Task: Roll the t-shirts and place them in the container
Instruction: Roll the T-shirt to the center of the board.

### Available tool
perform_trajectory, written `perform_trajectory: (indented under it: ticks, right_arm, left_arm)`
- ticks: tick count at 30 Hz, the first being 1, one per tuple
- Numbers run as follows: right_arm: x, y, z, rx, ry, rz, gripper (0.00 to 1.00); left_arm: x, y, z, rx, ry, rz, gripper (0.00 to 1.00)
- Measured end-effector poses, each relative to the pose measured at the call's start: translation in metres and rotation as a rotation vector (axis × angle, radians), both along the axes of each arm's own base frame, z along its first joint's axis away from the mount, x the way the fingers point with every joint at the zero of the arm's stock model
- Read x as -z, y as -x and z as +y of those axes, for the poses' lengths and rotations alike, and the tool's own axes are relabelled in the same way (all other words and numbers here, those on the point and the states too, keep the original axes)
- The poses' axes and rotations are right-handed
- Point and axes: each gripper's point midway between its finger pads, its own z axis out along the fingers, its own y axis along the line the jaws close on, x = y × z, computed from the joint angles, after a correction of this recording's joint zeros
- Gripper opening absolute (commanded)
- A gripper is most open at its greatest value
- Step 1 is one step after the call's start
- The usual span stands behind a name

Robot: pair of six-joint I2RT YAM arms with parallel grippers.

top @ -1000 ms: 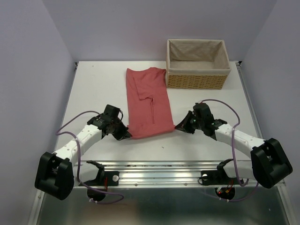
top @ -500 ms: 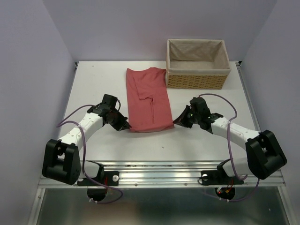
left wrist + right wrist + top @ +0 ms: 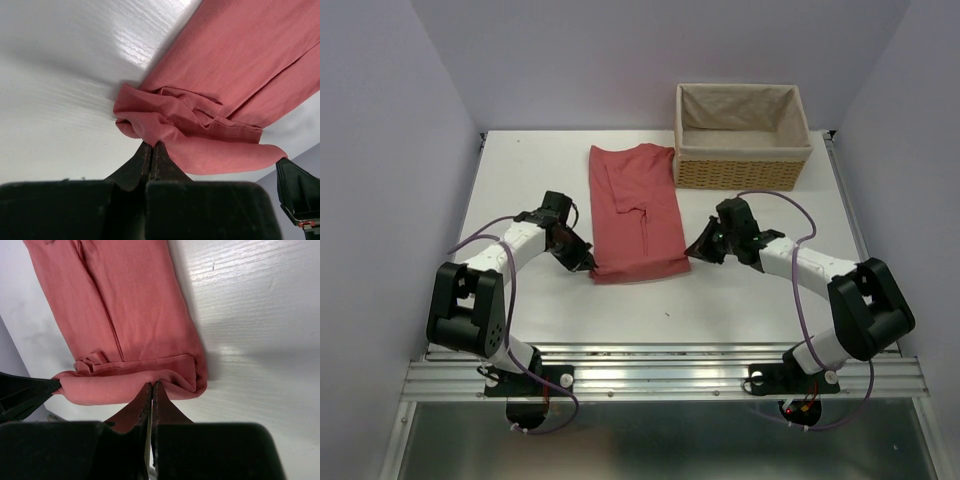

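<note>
A salmon-red t-shirt [image 3: 636, 210] lies folded into a long strip on the white table, its near end turned over into a short roll [image 3: 638, 268]. My left gripper [image 3: 586, 264] is shut on the roll's left corner; in the left wrist view the cloth [image 3: 200, 125] bunches at my closed gripper [image 3: 151, 144]. My right gripper [image 3: 694, 256] is shut on the roll's right corner; the right wrist view shows the rolled hem [image 3: 130, 380] pinched at that gripper [image 3: 152, 384].
A wicker basket [image 3: 742, 172] with a cloth lining stands at the back right, its left side next to the shirt's far end. The table's [image 3: 520, 180] white surface lies bare to the left of the shirt and along the near edge.
Both grippers have carried the shirt's near edge away from me, turning it over onto the strip. The strip now looks shorter and both arms reach farther in.
</note>
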Motion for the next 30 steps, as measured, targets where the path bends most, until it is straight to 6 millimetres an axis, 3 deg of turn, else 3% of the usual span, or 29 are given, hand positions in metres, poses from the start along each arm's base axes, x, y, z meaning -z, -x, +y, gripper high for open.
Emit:
perform_trajectory:
  ticks: [3,7,11,13,20,25,30]
  right_arm:
    - [0.006,-0.003,0.0,0.002,0.014,0.008,0.01]
    - [0.01,-0.005,-0.001,0.006,0.026,0.011,0.01]
    - [0.015,-0.011,-0.001,0.014,0.043,0.014,0.02]
    - [0.019,-0.015,-0.001,0.018,0.054,0.013,0.06]
    - [0.026,-0.03,0.003,0.014,0.083,0.003,0.45]
    - [0.019,-0.039,0.005,0.008,0.091,-0.028,0.51]
    - [0.014,-0.043,0.007,0.001,0.086,-0.048,0.52]
  left_arm:
    - [0.003,-0.003,0.0,0.012,-0.004,0.001,0.0]
    - [0.005,-0.007,0.0,0.024,-0.002,-0.013,0.12]
    - [0.003,-0.015,-0.001,0.039,0.002,-0.053,0.46]
    - [0.002,-0.02,-0.001,0.045,0.004,-0.077,0.52]
    - [0.001,-0.032,0.004,0.056,-0.022,-0.135,0.53]
    - [-0.011,-0.038,0.016,0.049,-0.086,-0.207,0.53]
    - [-0.053,-0.046,0.032,0.034,-0.169,-0.381,0.48]
